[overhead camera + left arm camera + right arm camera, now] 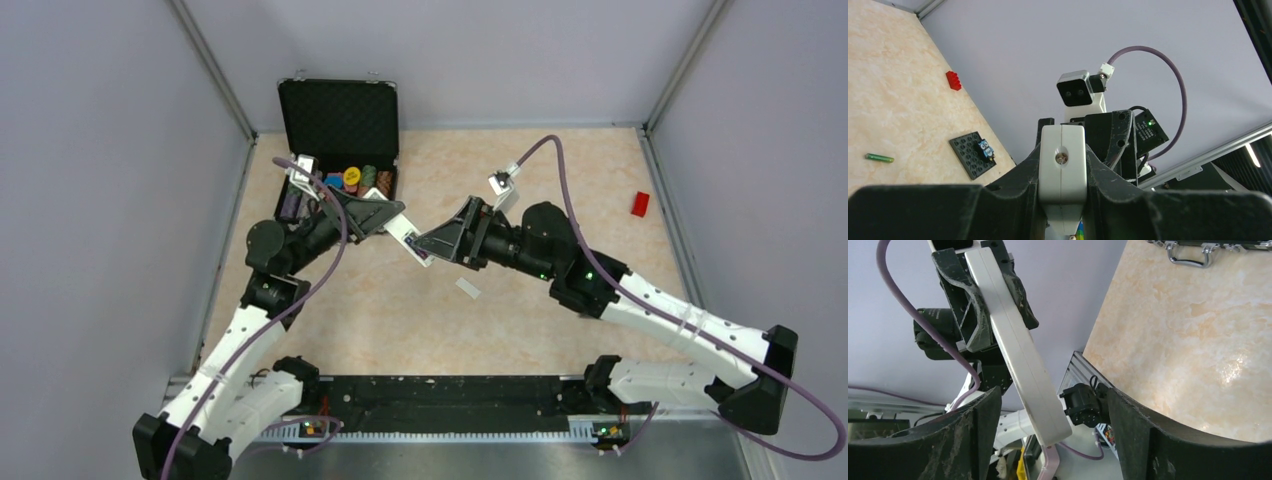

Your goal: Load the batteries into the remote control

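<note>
The left claw (1063,160) grasps the remote control (1020,355) aloft, and the right claw (1050,407) is released around its end. The green battery (879,158) lies on the tabletop (888,90), so loading seems not finished.

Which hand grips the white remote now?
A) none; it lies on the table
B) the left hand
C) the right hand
B: the left hand is clamped on the remote, while the right hand stands open around its free end without touching it.
</note>
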Robot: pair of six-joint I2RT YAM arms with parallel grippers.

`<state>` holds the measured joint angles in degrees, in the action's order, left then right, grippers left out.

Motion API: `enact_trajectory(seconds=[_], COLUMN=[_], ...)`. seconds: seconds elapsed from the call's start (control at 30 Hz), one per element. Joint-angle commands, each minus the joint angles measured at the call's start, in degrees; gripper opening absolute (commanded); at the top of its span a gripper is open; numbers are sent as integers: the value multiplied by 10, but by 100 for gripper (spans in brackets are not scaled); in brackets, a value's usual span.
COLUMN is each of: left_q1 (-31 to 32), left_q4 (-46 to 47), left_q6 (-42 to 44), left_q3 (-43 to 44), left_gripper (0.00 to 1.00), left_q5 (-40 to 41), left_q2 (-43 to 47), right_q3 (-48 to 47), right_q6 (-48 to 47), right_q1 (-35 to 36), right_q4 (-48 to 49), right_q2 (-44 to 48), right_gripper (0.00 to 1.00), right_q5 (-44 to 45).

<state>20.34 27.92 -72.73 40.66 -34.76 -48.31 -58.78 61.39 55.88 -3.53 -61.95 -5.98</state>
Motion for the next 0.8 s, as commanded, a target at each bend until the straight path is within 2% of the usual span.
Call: enact_trajectory(seconds=[0.0, 0.07, 0.23, 0.37, 0.57, 0.77], left_q1=[0, 0, 0, 1, 0, 0], left_q4=[-21, -71, -201, -245, -264, -302], left_q6=[57, 87, 166, 206, 213, 213], left_q3=[2, 5, 0, -34, -70, -44], left_gripper=[0, 0, 0, 0, 0, 0], left_q5=[19, 27, 68, 91, 107, 114], left_q2=[21, 27, 55, 78, 82, 42], right_q3=[-3, -5, -8, -8, -15, -74], right_q6=[-3, -7, -37, -126, -316, -457], right_q1=[-12, -18, -45, -111, -217, -244], right_q4=[-20, -56, -238, -362, -369, -342], right_q2=[47, 66, 107, 79, -71, -249], right_gripper=[78, 79, 76, 72, 69, 65], right_q5=[24, 35, 107, 133, 110, 113])
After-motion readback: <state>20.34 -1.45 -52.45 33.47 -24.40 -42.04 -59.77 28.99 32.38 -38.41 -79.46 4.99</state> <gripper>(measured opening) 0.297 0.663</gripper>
